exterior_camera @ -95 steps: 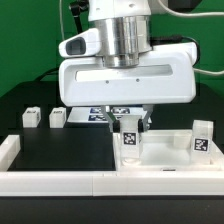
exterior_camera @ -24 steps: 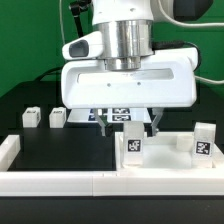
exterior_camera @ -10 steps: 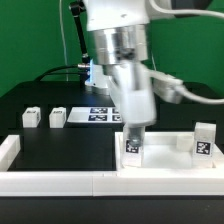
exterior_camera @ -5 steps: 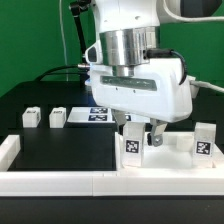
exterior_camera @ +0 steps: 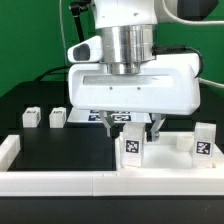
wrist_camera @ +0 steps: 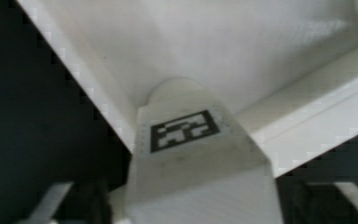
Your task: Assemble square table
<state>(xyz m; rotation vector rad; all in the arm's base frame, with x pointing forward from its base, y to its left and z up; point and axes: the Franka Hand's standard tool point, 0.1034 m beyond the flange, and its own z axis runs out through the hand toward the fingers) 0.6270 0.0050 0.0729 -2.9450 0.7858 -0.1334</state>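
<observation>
Straddling a leg, the gripper hangs over the panel, its fingers parted and just clear of the leg's sides, gripping nothing. The leg stands upright at one corner of the panel, apparently in its socket, with its tag facing the exterior camera. In the wrist view a dark finger shows on each side of it. A second leg stands upright on the panel toward the exterior view's right. Two more legs wait on the black table, close together to the exterior view's left. The step in hand looks to be seating this leg. Next, the fingers would need to close squarely on it and turn it home without tilting it.
</observation>
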